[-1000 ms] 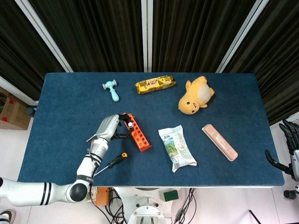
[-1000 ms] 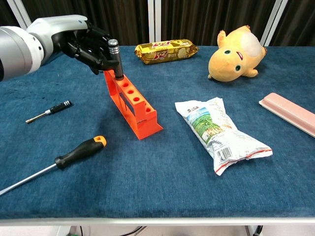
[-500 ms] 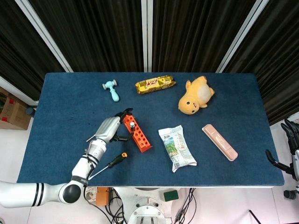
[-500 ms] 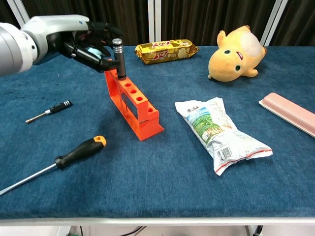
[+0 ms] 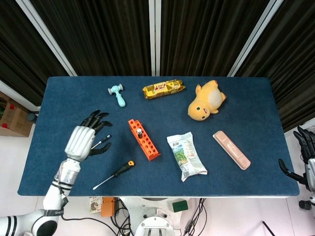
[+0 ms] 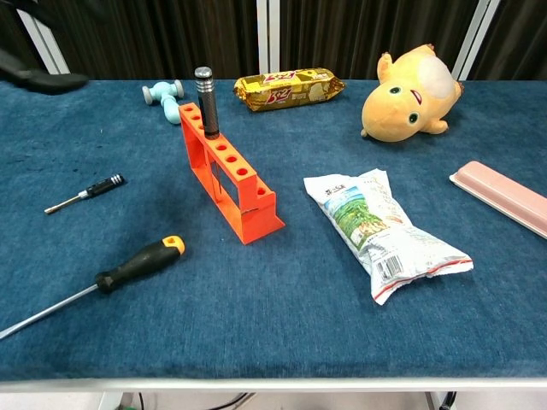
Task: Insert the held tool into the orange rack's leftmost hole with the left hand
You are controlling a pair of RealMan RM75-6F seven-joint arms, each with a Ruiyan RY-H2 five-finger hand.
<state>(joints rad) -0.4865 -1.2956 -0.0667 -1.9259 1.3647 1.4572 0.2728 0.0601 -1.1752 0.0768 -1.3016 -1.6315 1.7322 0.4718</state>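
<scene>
The orange rack point(image 5: 144, 140) point(image 6: 228, 177) lies near the table's middle, running from far left to near right. A dark metal tool point(image 5: 139, 131) point(image 6: 205, 103) stands upright in a hole near the rack's far end, with nothing touching it. My left hand point(image 5: 84, 139) hovers well to the left of the rack, fingers spread and holding nothing. In the chest view only a dark fingertip point(image 6: 47, 81) of it shows at the top left. My right hand point(image 5: 304, 150) hangs off the table's right edge, fingers apart and empty.
A small black screwdriver point(image 5: 102, 142) point(image 6: 86, 193) lies just beside my left hand. An orange-handled screwdriver point(image 5: 114, 174) point(image 6: 130, 268) lies near the front edge. Further off are a blue toy hammer point(image 5: 117, 94), a yellow snack pack point(image 5: 164, 89), a plush duck point(image 5: 206, 101), a snack bag point(image 5: 186, 156) and a pink case point(image 5: 231, 149).
My left hand has let go of the tool and drawn back to the left, opening its fingers. The tool stays upright in the rack.
</scene>
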